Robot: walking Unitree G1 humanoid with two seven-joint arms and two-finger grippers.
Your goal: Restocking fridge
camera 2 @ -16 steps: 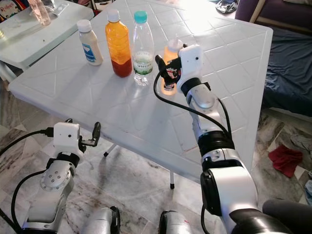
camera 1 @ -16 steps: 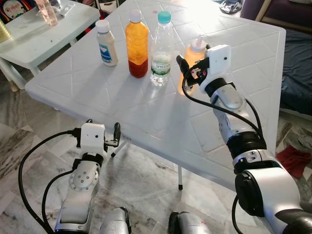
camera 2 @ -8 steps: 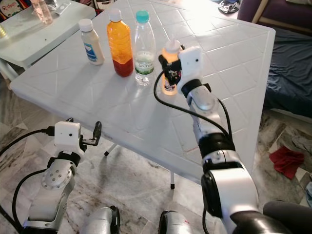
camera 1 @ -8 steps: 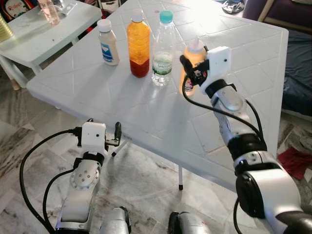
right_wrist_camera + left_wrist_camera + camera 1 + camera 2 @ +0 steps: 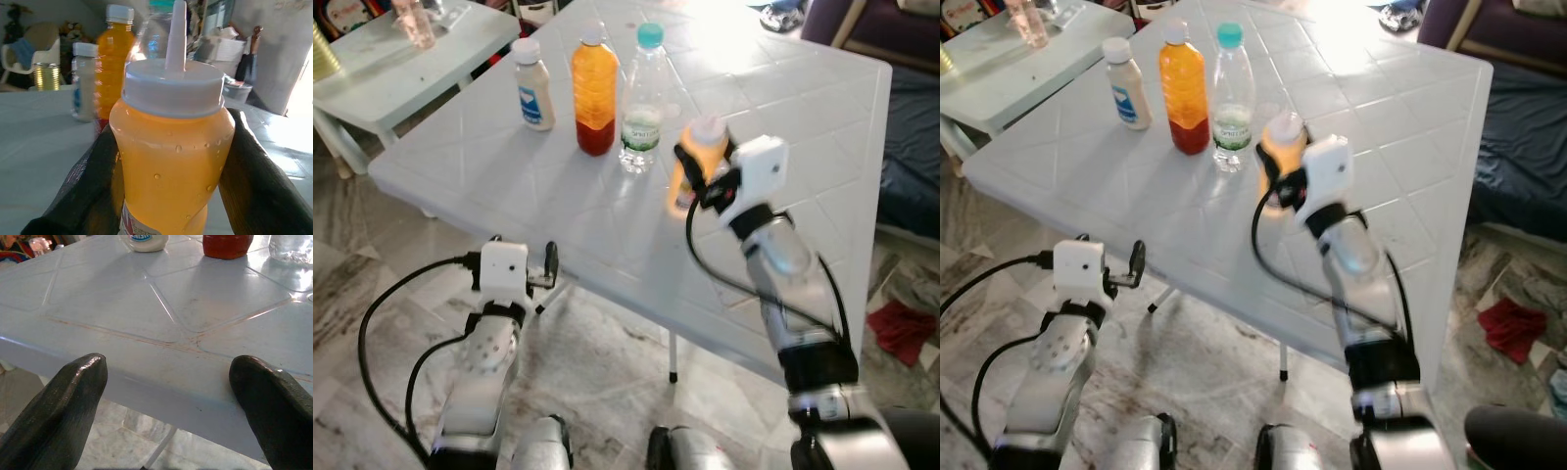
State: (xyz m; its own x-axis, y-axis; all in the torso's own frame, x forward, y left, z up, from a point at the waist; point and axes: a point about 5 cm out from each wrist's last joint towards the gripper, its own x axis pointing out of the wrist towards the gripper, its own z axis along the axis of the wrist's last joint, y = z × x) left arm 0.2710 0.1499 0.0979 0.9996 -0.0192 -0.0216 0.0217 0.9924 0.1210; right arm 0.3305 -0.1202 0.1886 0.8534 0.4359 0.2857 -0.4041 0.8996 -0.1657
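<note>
Grip is looking solid: we are reading the right tool (image 5: 697,174) as clamped on the orange squeeze bottle (image 5: 690,166), one black finger (image 5: 80,191) pressing each side of the body (right wrist view is showing both pads flush against the plastic).

Bottle is sitting upright between the fingers, long axis near vertical, white nozzle cap pointing up. It is appearing still down on the tabletop (image 5: 783,88), standing on the near-right part of it, though we cannot be sure there is no gap under the base.

Key relation for the coming move: the bottle is lying directly ahead of the right wrist, inside the tool, so we are judging the next step as a carry away from the tabletop toward the fridge (fridge is nowhere to be placed from here). Keeping the axis vertical during the turn is what matters; the body is wet with droplets, so slip is a risk we are flagging.

Left tool (image 5: 546,266) is idling low at the near edge, below the tabletop rim, fingers spread wide with nothing between them.

Count, as we are seeing it:
- squeeze bottle: one, held
- juice bottle (image 5: 594,90): one
- water bottle (image 5: 643,98): one
- white sauce bottle (image 5: 533,84): one

Those three are standing in a row at the far-left part of the tabletop, just left of the held one.
</note>
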